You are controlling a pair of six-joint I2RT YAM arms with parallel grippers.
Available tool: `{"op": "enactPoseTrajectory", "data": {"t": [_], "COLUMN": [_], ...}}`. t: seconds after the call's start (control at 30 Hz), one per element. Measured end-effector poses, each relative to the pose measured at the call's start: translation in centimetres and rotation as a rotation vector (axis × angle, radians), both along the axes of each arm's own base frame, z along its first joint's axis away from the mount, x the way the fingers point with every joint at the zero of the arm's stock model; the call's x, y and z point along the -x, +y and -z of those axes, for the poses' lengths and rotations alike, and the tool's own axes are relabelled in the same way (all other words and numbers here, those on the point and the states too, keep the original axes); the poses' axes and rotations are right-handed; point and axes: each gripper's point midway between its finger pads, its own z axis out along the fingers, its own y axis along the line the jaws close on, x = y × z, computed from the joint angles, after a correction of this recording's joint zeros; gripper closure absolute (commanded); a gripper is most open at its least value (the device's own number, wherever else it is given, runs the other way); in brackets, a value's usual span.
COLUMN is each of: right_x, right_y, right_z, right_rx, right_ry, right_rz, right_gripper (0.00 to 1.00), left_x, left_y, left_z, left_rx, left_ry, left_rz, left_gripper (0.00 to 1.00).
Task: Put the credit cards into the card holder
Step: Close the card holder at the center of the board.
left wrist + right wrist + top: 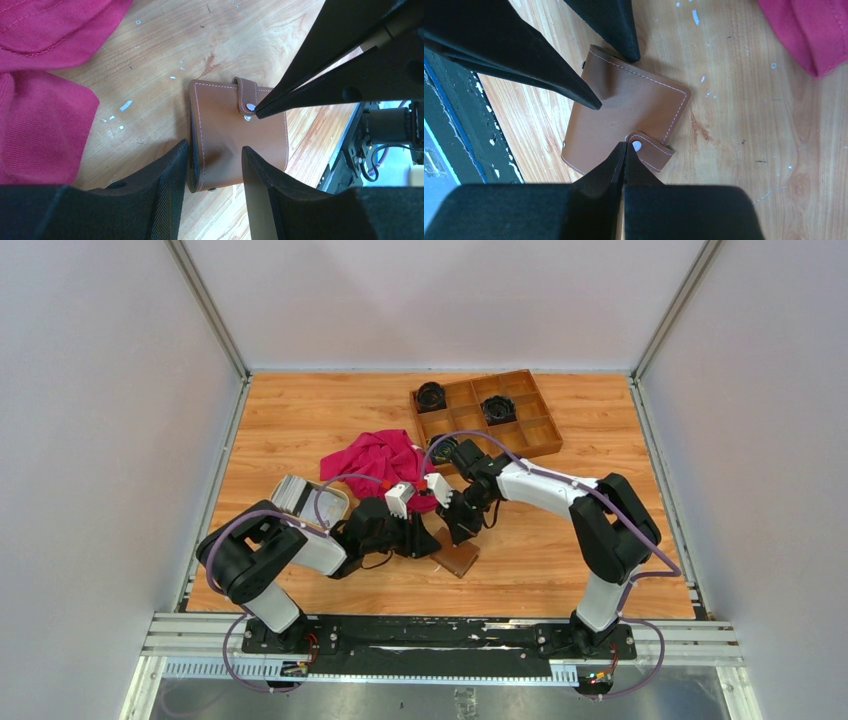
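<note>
The card holder [462,560] [225,130] [639,100] is a closed brown leather wallet lying flat near the table's front, between the two arms. Its snap tab [655,151] is folded over one edge. My left gripper [438,542] [215,146] is open over it, with one finger beside the wallet's edge and the other resting on its cover. My right gripper [462,532] [625,145] is shut, and its tips touch the tab at the metal snap. The credit cards [293,493] are stacked in a cream dish on the left.
A crumpled red cloth [375,455] lies just behind the grippers. A brown wooden compartment tray [545,435] at the back right holds three black round objects. The cream dish [337,502] stands by the left arm's elbow. Grey walls enclose the table.
</note>
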Motion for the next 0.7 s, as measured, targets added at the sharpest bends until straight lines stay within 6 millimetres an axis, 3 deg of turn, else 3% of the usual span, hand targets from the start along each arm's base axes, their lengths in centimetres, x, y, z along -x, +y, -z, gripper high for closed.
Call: {"op": "enactPoseTrajectory", "data": {"t": [0.7], "right_x": [0.95], "right_y": [0.49], "right_z": [0.07], "right_rx": [0.004], "right_ry": [-0.001], "right_rz": [-0.043], "right_gripper": [1.0], "left_x": [-0.09], "left_y": [-0.12], "left_z": [0.22], "left_rx": [0.008], "left_ry": [0.01], "left_rz": [-0.008], "left_gripper": [0.57]}}
